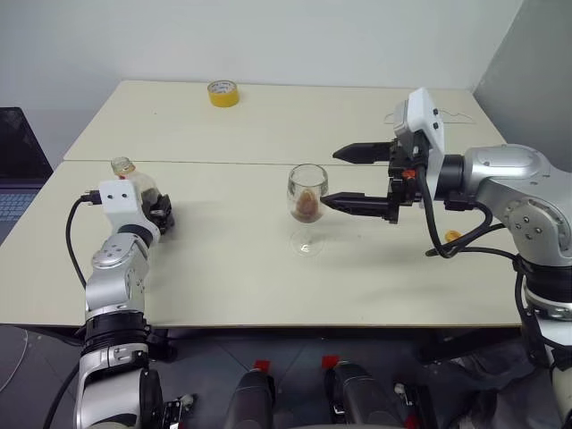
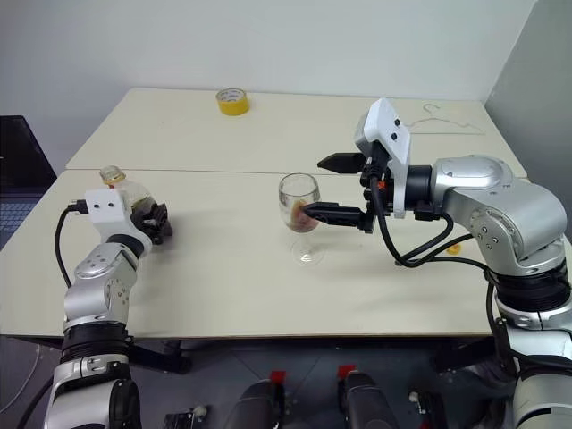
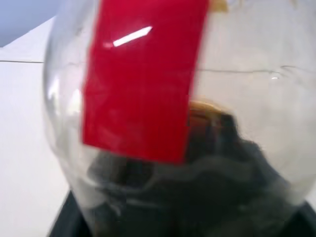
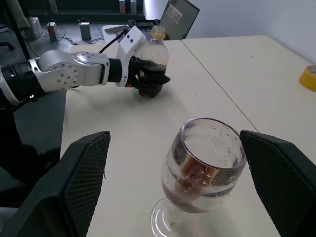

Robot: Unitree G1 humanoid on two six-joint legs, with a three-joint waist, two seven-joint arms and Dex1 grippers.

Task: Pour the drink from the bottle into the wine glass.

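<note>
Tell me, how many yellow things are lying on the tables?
2, maybe more hidden. A yellow tape roll lies on the far table, and a small yellow piece, perhaps the bottle's cap, lies on the near table under the right arm.

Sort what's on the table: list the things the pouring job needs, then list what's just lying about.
For the job:
- bottle, upright at the left gripper
- wine glass, some dark drink in it, just beyond the right gripper's open fingers

Lying about:
- yellow tape roll
- wire hanger

Bare table (image 1: 223, 268) lies between the bottle (image 1: 134, 183) and wine glass (image 1: 307, 206), whose bowl is just beyond the right claw's tips.
</note>
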